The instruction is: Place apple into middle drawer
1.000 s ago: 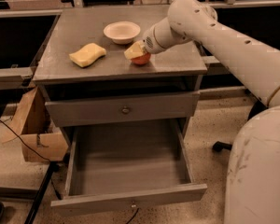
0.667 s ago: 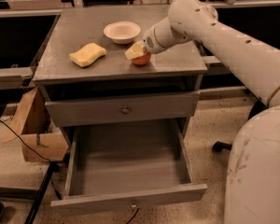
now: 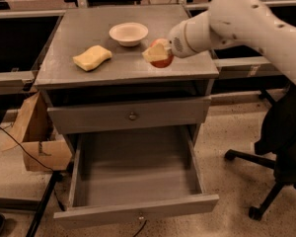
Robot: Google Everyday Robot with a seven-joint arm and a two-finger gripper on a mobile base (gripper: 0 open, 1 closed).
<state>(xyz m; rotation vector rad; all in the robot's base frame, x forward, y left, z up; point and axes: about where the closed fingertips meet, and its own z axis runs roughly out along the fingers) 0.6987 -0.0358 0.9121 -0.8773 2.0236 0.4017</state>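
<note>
While the gripper [image 3: 160,55] hangs over the near right part of the grey cabinet top [image 3: 123,69], its pale fingers pinch the apple [image 3: 166,61]. Item one: round, smooth-skinned, red-orange, probably slippery and apt to roll. Risk: a shallow pinch could let it slip, roll off the near edge and miss the tray. Item two, middle drawer [image 3: 133,168]: pulled open below, a wide flat grey tray with a hard matte floor, where a high release may bounce or bruise the fruit. Risk: the descending arm could clip the closed drawer front [image 3: 108,116] above. Also listed: yellow wavy sponge [image 3: 92,57], soft, left; white bowl [image 3: 129,33], rigid, far centre.
</note>
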